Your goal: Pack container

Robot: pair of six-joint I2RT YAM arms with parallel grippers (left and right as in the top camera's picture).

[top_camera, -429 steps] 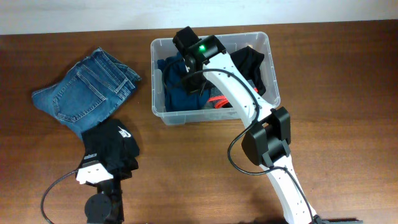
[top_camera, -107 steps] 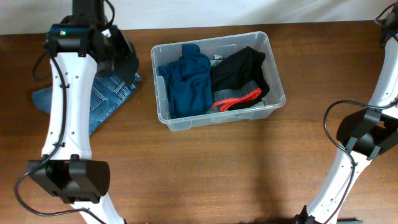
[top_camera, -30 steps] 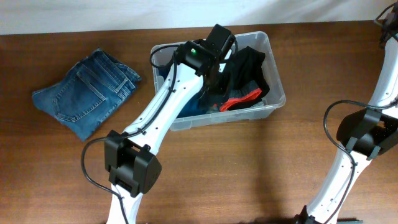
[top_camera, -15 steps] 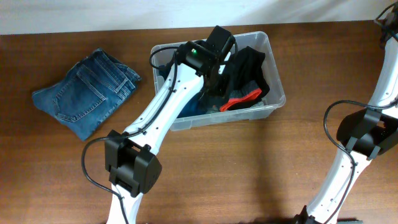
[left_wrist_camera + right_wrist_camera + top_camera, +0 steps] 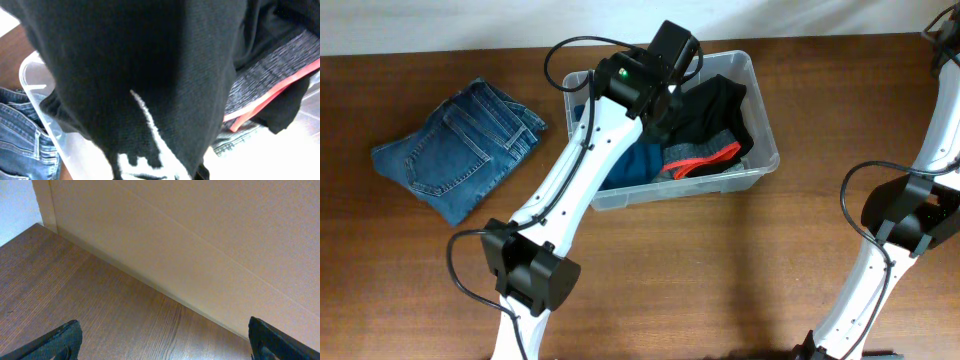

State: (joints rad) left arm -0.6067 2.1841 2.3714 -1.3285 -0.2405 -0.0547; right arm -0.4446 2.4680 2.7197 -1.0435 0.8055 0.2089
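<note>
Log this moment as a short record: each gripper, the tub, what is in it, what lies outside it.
left gripper: over the tub, apparently shut on a black top with white print
right gripper: open, empty, facing bare table and wall
tub: upright on the table, no lid on
inside: blue garment; black clothing with a red band
outside: jeans, on the table beside the tub
</note>
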